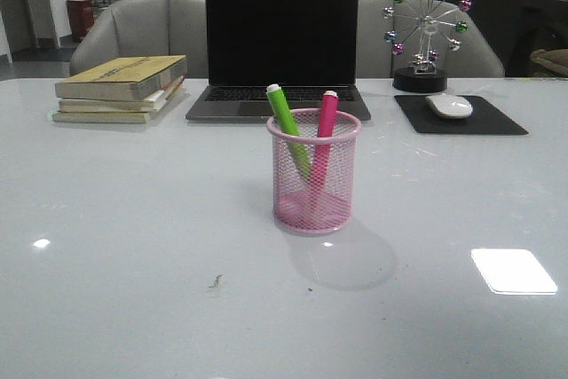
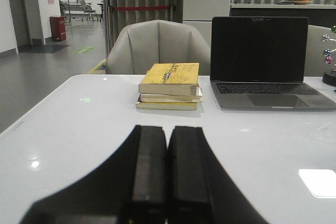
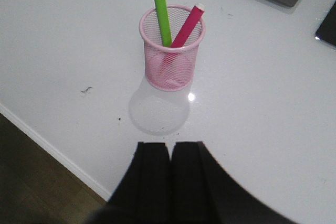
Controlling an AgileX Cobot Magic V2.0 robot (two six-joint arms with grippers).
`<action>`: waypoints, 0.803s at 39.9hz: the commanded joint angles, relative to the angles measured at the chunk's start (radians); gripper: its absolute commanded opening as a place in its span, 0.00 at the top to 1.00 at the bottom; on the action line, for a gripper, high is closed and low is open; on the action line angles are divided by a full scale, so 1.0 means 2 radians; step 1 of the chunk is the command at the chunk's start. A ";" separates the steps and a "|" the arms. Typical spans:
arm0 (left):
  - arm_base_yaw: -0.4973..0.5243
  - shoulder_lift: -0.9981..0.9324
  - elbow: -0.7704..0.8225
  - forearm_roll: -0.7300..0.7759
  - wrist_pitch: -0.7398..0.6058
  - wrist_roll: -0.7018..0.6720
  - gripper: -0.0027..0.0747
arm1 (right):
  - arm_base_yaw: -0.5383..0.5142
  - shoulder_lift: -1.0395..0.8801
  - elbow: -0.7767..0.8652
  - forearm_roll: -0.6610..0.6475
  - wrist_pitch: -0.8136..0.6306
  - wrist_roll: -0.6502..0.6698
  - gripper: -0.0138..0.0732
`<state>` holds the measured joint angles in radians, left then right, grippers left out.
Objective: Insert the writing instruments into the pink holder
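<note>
The pink mesh holder [image 1: 314,175] [image 3: 171,51] stands upright at the middle of the white table. Inside it lean a green marker [image 1: 287,126] [image 3: 162,15] with a whitish tip and a magenta marker [image 1: 324,135] [image 3: 188,24], both poking above the rim. My right gripper [image 3: 170,148] is shut with nothing in it, pulled back from the holder above the table's near edge. My left gripper [image 2: 167,132] is shut and empty, low over the table facing the books; the holder is out of its view. Neither arm shows in the front view.
A stack of yellowish books [image 1: 124,86] [image 2: 170,85] lies back left. An open laptop [image 1: 280,46] [image 2: 262,59] sits behind the holder. A white mouse [image 1: 449,106] on a black pad [image 1: 461,117] and a ferris-wheel ornament [image 1: 426,33] stand back right. Grey chairs [image 1: 133,33] are behind the table.
</note>
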<state>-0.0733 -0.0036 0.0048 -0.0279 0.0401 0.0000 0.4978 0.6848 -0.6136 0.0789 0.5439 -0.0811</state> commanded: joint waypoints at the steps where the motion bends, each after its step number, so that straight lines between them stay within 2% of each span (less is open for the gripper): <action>1: -0.001 -0.011 0.002 -0.005 -0.046 0.000 0.85 | -0.012 -0.010 -0.009 0.000 -0.040 -0.002 0.81; 8: -0.001 -0.011 0.002 -0.005 -0.046 0.000 0.85 | -0.070 -0.062 0.045 -0.001 -0.060 -0.002 0.81; 18: -0.001 -0.011 0.002 -0.005 -0.046 0.000 0.85 | -0.183 -0.238 0.204 -0.010 -0.184 -0.002 0.81; 26: -0.001 -0.011 0.002 -0.005 -0.046 0.000 0.85 | -0.223 -0.345 0.297 0.001 -0.225 -0.002 0.81; 32: -0.001 -0.010 0.002 -0.005 -0.046 0.000 0.85 | -0.233 -0.357 0.319 0.001 -0.232 -0.002 0.81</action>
<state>-0.0733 -0.0036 0.0048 -0.0279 0.0401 0.0000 0.0389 -0.0090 0.0289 0.0763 0.1915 -0.0811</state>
